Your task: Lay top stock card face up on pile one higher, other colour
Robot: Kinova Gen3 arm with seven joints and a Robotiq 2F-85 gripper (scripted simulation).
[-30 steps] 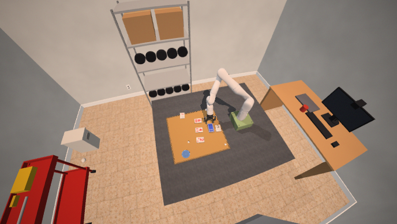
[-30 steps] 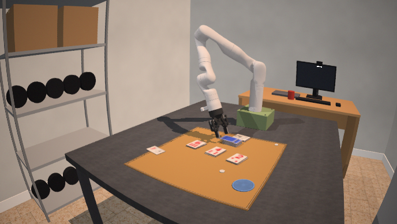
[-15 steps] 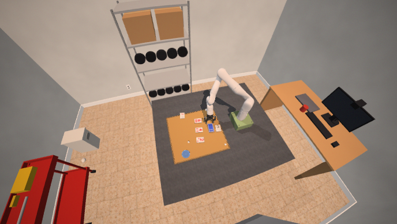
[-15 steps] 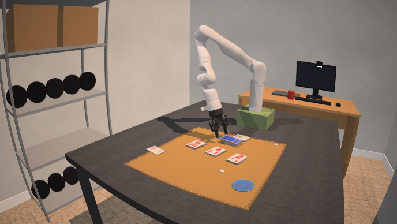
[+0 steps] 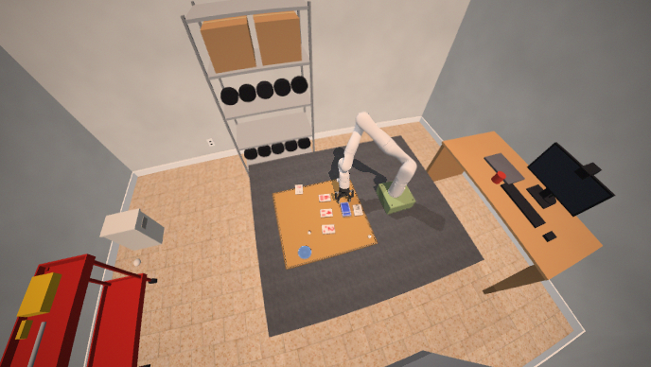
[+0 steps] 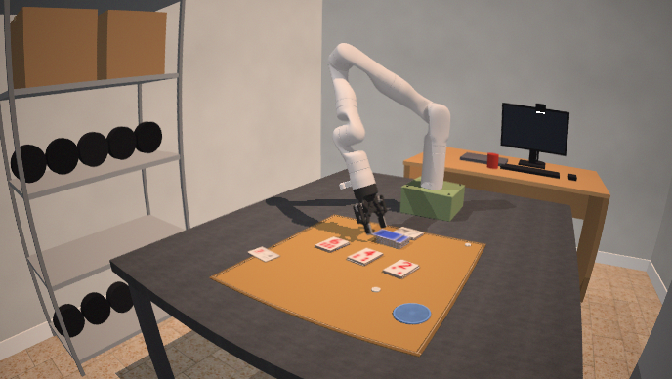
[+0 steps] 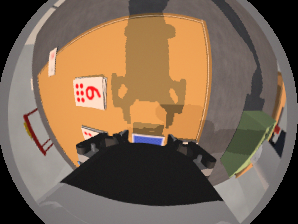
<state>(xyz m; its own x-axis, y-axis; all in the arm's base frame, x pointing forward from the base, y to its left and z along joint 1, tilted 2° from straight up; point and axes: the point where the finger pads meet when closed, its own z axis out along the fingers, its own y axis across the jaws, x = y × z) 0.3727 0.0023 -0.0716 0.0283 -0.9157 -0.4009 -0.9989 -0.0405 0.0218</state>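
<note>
The face-down stock (image 6: 391,237), a short stack of blue-backed cards, lies on an orange mat (image 6: 313,288) covering the middle of a dark grey desk (image 6: 527,273). The stock sits at the mat's far edge, on the side nearest the robot's green base (image 6: 432,199). Just beside the stock, toward that base, lies a pale face-up card (image 6: 409,232).

The white arm bends down from the base and ends in a black hand (image 6: 371,219) tilted over the stock's far end. Its two fingers stand wide apart and grip nothing. Whether the fingertips touch the stock cannot be told. In the wrist view the stock's blue edge (image 7: 148,139) shows between the fingers.

On the near side of the stock, three piles show red faces in a row: a six (image 6: 332,243), a middle pile (image 6: 364,256) with an unreadable number, and a two (image 6: 400,268). Another red card (image 6: 264,253) lies alone well past the six, away from the stock. A blue disc (image 6: 411,313) rests near the mat's front edge, far from the stock.
</note>
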